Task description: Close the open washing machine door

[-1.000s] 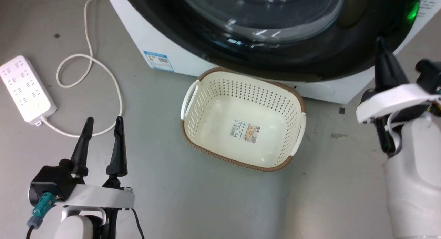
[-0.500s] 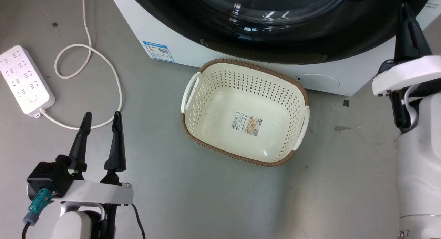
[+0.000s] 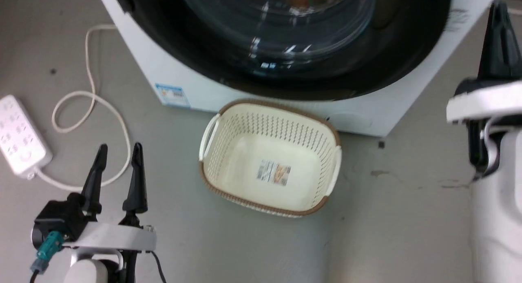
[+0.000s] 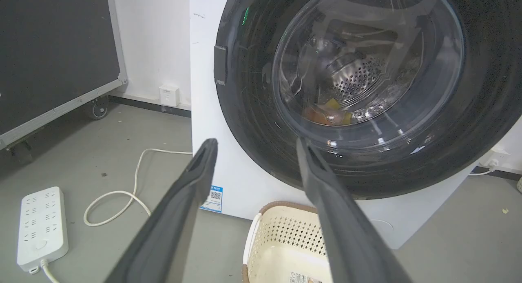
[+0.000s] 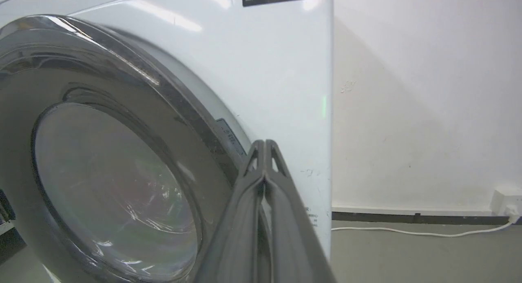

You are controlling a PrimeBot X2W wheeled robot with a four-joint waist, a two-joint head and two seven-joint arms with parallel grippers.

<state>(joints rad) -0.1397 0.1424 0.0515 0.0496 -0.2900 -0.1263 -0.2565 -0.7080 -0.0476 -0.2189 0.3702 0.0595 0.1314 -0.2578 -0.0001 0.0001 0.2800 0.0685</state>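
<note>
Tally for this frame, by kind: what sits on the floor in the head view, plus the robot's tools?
Washer: 1
Basket: 1
Power strip: 1
Tools: 2 (left tool, right tool)
Total: 5

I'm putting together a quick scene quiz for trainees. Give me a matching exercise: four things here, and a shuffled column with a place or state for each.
1. left gripper
2. right gripper
3. basket
4. power strip

A. jaws shut
B. standing just before the washing machine
C. jaws open
D. lying on the floor at the head view's left edge

Pairs: 1-C, 2-A, 3-B, 4-D
</note>
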